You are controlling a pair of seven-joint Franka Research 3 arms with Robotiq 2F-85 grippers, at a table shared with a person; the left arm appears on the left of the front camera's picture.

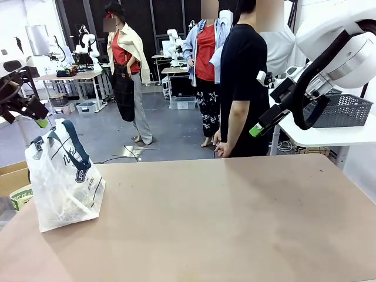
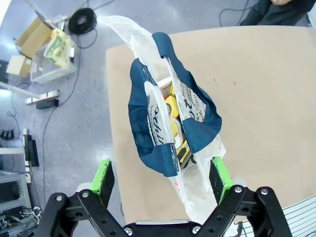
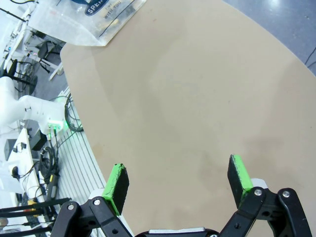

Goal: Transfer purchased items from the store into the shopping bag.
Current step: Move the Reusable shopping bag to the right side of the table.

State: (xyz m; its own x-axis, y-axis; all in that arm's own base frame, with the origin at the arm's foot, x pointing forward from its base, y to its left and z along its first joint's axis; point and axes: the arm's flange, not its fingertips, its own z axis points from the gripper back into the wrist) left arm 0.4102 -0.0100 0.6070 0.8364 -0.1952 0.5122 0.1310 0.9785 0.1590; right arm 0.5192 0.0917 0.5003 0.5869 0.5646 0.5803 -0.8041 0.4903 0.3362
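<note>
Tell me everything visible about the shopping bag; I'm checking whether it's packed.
The shopping bag is translucent clear plastic with dark navy strap handles and dark lettering. It stands upright, slightly slumped, on the table near its left edge. From the left wrist view, its mouth gapes between the handles, showing yellow tools and other small goods inside. Nothing grips it.

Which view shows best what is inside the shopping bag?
The left wrist view: it looks down into the shopping bag past its navy handles, showing yellow tools inside. The front view gives the bag's side, contents blurred by plastic; the right wrist view catches one printed corner.
</note>
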